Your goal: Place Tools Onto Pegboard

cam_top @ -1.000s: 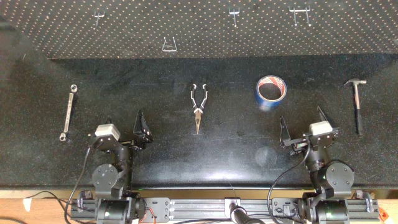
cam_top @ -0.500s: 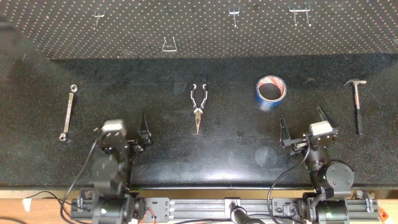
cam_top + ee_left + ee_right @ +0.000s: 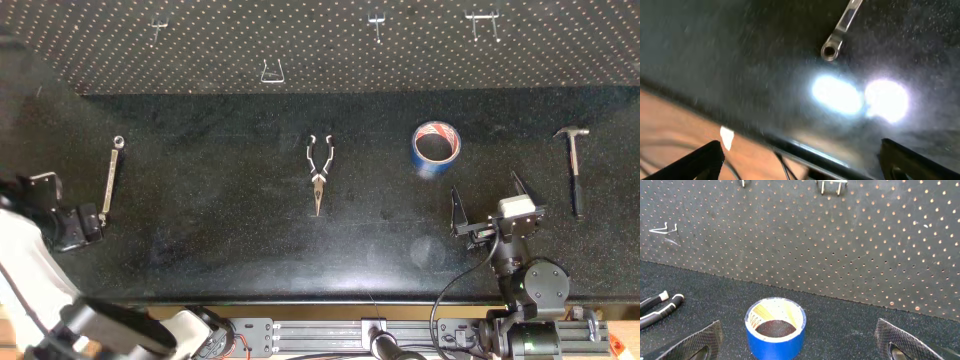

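A silver wrench (image 3: 108,180) lies at the table's left, with pliers (image 3: 319,170) in the middle, a blue tape roll (image 3: 436,145) right of them and a hammer (image 3: 574,172) at the far right. My left arm (image 3: 60,215) is swung out to the left edge, just beside the wrench's near end. In the left wrist view the wrench's ring end (image 3: 831,50) lies ahead of my open left gripper (image 3: 800,167). My right gripper (image 3: 489,198) stands open near its base, facing the tape roll (image 3: 775,327), nothing between its fingers. The pegboard (image 3: 300,40) runs along the back.
Wire hooks (image 3: 272,72) (image 3: 376,20) (image 3: 482,20) hang on the pegboard, and one more (image 3: 157,25) at the left. The pliers' handles (image 3: 660,305) show beside the tape. The table's wooden front edge (image 3: 670,125) is close under the left gripper.
My left arm has swung from in front of its base far out to the left, ending beside the wrench's near end. The right arm and all tools stayed put.
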